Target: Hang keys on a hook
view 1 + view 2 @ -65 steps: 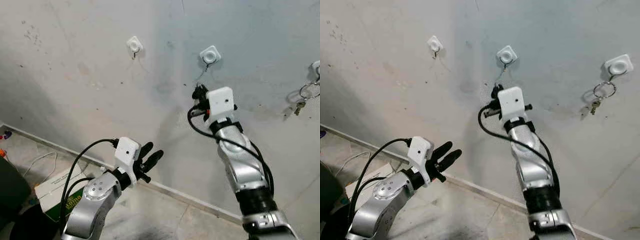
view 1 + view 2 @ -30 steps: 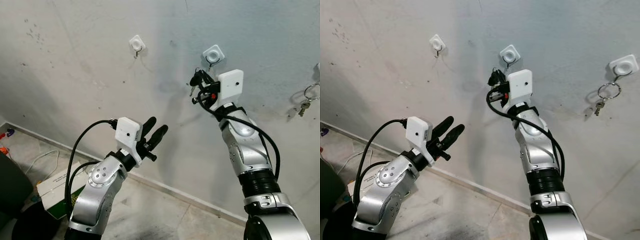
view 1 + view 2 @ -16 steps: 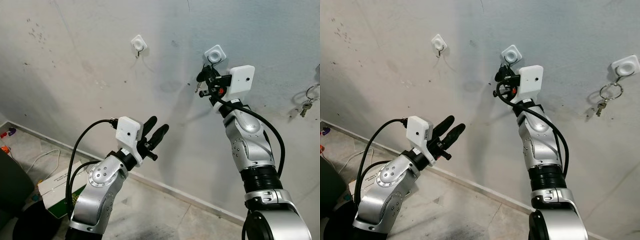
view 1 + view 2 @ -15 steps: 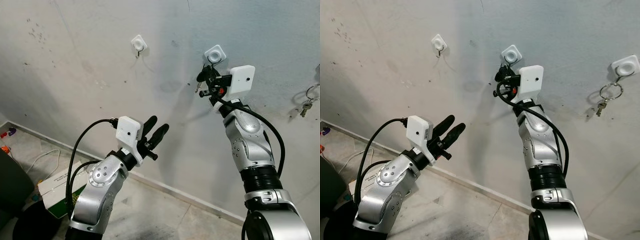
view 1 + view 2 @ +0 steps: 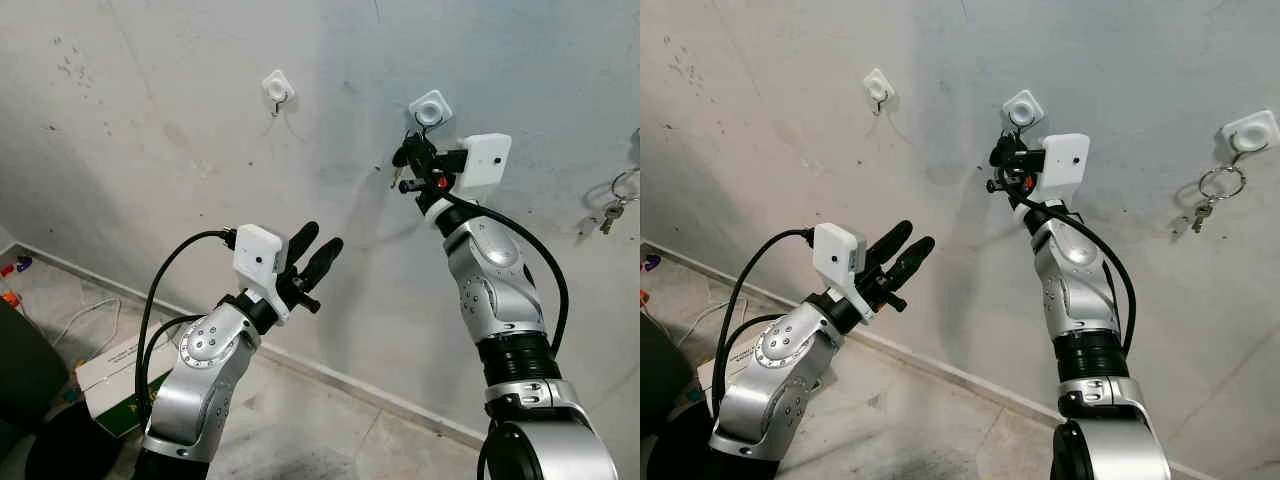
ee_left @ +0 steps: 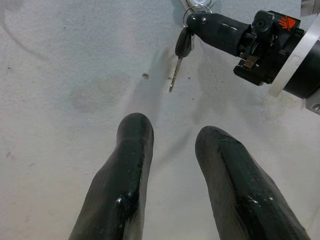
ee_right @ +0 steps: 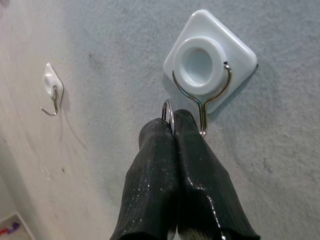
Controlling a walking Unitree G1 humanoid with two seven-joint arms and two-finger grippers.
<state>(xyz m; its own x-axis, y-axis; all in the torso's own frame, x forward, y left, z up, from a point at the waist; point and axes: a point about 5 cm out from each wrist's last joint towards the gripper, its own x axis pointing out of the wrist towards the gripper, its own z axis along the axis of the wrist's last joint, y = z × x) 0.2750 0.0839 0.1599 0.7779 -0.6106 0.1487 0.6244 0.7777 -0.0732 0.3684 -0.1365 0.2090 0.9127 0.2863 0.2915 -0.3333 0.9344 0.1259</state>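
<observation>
My right gripper (image 5: pixel 409 151) is raised against the wall, shut on the metal ring of a set of keys (image 6: pixel 178 59). In the right wrist view the ring (image 7: pixel 167 111) sits at the fingertips, right beside the wire of the middle white hook (image 7: pixel 209 60); I cannot tell whether it touches the wire. A black-headed key dangles below the fingers. My left gripper (image 5: pixel 320 241) is open and empty, held lower and to the left, pointing at the wall.
An empty white hook (image 5: pixel 276 88) is on the wall further left. A third hook (image 5: pixel 1249 131) on the right carries another ring of keys (image 5: pixel 1208 192). On the floor at lower left lie a box (image 5: pixel 110 383), a white cable and a dark object (image 5: pixel 20 372).
My right gripper has risen with the keys, from below and left of the middle hook up to its wire. My left arm has lifted a little.
</observation>
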